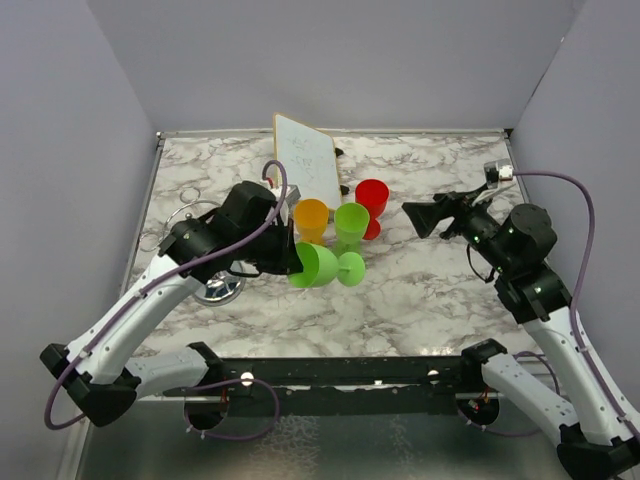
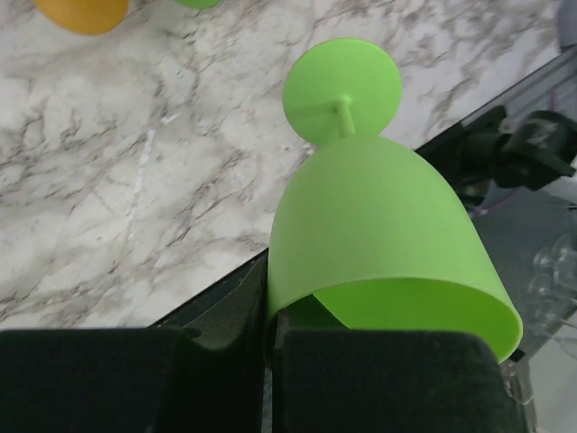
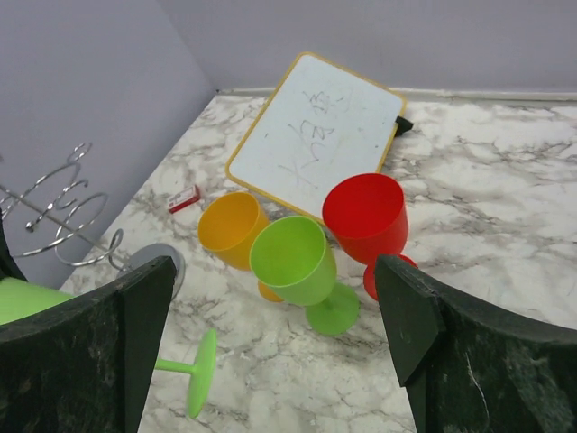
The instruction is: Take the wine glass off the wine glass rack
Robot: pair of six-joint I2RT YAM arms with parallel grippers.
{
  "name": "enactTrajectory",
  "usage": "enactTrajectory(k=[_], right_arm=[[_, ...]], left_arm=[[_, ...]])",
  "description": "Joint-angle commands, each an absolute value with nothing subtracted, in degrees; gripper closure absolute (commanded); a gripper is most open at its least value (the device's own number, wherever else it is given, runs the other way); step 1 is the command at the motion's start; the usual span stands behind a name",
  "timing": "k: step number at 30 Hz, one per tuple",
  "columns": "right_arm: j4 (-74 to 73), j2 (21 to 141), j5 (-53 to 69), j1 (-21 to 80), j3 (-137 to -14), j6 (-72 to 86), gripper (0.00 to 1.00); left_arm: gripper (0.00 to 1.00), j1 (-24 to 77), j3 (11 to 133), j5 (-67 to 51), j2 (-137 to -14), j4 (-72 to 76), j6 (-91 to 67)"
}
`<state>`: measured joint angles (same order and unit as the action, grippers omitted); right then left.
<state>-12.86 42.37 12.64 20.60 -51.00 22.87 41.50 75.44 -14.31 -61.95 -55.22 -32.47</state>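
A: From above, where's the glass?
B: The lime-green plastic wine glass (image 1: 318,265) lies sideways in the left gripper (image 1: 288,258), just right of the shiny chrome wire wine glass rack (image 1: 215,285) and clear of it.
A: Left wrist?
B: The jaws are pinched tight on its rim.
A: Right wrist?
B: The right gripper (image 3: 275,311) is spread wide and empty. I'd say only setting the glass down is left.

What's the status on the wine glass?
Left end effector shut on glass, clear of rack. Right end effector open, empty. Standing glasses close beside it.
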Motion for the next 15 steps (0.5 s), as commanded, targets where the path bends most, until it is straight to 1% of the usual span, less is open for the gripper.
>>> enactTrajectory(k=[1,9,15], right_arm=[[-15.2,40.2,4.4,20.5,-54.3,20.5,0.07],[-15.8,38.9,1.4,20.4,-53.6,16.6,0.07],[-17.2,37.8,1.2,20.5,-53.4,15.1,0.07]], left_arm=[[1.0,42.6,77.8,-6.1,-65.4,-66.6,-27.7],[1.0,49.9,80.6,5.1,-75.6,-68.2,-28.3],[1.0,51.1,82.1,8.0,-82.9,-65.8,-25.6]])
